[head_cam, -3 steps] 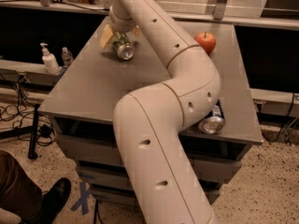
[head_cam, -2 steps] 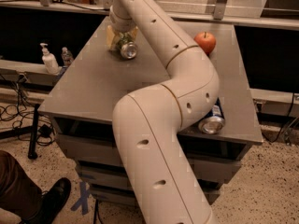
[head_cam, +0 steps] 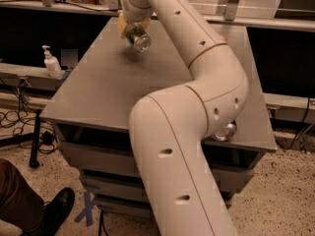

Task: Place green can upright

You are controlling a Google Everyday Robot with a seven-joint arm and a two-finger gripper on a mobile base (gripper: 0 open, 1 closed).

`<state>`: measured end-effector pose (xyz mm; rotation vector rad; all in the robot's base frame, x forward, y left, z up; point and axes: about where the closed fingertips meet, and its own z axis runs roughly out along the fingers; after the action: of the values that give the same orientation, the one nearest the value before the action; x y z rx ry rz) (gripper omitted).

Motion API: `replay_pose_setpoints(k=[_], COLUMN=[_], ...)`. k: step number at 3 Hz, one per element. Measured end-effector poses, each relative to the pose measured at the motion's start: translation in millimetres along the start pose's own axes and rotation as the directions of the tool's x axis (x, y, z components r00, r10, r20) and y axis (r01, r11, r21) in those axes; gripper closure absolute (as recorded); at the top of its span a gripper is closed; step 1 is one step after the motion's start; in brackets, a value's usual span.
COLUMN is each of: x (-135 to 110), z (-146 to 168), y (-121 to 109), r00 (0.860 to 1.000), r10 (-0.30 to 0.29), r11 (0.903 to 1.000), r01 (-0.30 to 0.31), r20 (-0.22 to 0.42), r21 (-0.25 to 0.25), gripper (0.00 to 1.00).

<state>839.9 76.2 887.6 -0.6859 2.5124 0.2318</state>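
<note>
Raised since the earlier frame: slim pale-green aluminium drink can, now off the tabletop and tilted, its silver end tipped toward your camera.

Left to right, you have:
- white plastic pump bottle, standing beside the table's left edge
- two-finger gripper, above the far-left part of the grey flat-topped table, its claw clamped round the can
- silver-ended second can, lying on its side near the front-right edge, half hidden by the white arm

Status, by your judgement:
- done: pickup
- left: righting the can, setting it down on its base, release

Yellowish end effector around green can
</note>
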Motion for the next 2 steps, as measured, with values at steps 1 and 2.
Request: replay_pose_setpoints(k=[1,2], x=[-13.0,-15.9], z=[-38.4,-88.0], y=[-4.0,-5.5], r00=[0.990,0.955], r10=[0.067,0.152], r11=[0.9953,0.9790], r01=[-0.058,-0.110], r20=[0.121,0.255], r21=[-0.077,-0.171], gripper=[1.00,1.00])
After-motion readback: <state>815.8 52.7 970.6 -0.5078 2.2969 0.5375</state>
